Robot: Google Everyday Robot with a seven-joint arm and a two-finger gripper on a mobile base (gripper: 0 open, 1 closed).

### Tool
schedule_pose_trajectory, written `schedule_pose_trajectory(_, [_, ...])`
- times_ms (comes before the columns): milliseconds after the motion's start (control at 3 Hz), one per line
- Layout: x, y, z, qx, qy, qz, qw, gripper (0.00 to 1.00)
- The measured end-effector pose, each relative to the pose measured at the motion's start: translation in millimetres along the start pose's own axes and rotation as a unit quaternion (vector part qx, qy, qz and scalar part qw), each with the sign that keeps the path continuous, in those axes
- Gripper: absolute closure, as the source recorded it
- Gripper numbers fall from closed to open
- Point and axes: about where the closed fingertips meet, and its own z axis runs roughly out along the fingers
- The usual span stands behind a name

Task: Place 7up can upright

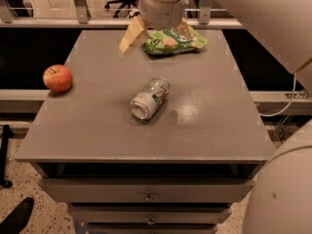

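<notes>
The 7up can, silver-white with green lettering, lies on its side near the middle of the grey table, its open end toward the front left. My gripper hangs above the far part of the table, well behind the can. It is open and empty. One tan finger points down at the left. The other finger shows in front of the green snack bag.
A red apple sits near the table's left edge. The green snack bag lies at the back middle, under the gripper. My white arm fills the upper right and lower right corner. Drawers run below the table front.
</notes>
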Motion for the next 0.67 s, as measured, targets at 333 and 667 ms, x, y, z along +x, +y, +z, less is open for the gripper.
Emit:
schedule_pose_trajectory(333, [-1.8,1.5,0.3,-0.001,-0.003,0.045,0.9990,0.00])
schedule_pose_trajectory(667, [4.3,2.3,6.6,0.022,0.009,0.055,0.9982,0.00])
